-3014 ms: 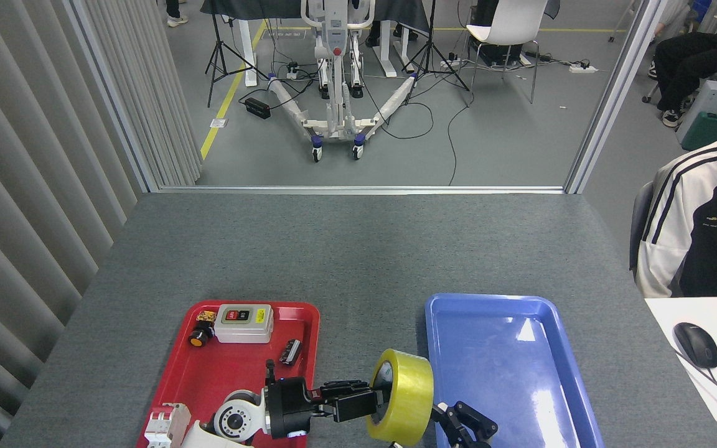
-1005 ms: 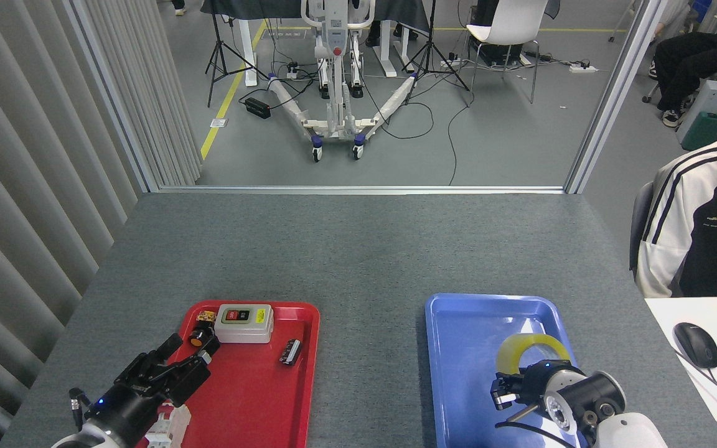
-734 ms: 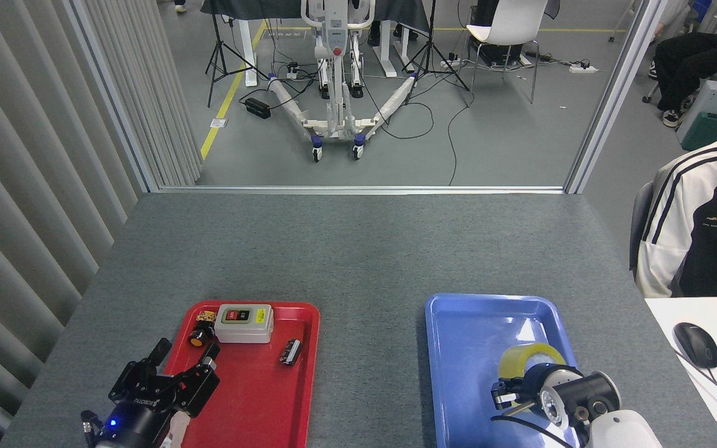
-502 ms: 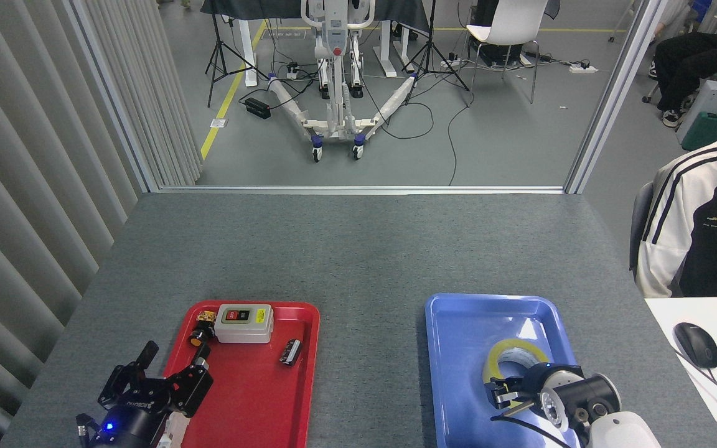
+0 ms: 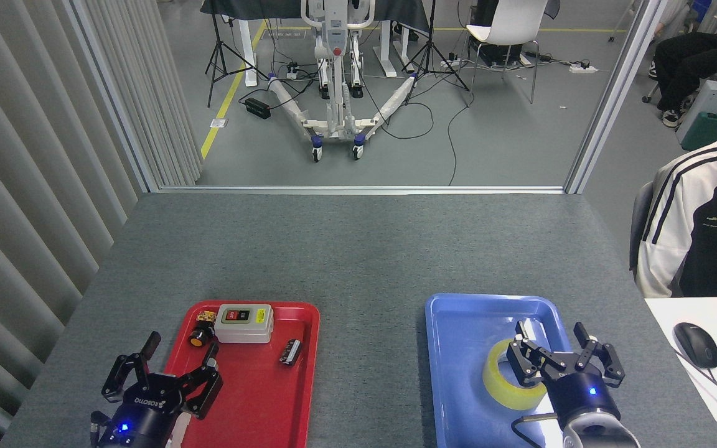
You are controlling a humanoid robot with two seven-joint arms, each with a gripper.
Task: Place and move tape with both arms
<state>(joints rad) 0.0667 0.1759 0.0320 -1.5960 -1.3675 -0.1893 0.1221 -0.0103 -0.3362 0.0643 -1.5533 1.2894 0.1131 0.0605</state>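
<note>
Grey fuzzy table [image 5: 358,249] with two shiny plastic trays and two black robot hands.
The red tray [image 5: 253,398] holds a boxy white switch [image 5: 244,323]. The blue tray [image 5: 477,323] holds the tape [image 5: 503,384], a round yellow see-through roll lying flat. The left gripper [image 5: 178,352] points forward at the red tray's left edge, fingers spread apart. The right gripper [image 5: 552,336] points forward just beside the tape, fingers wide apart, holding nothing.
</note>
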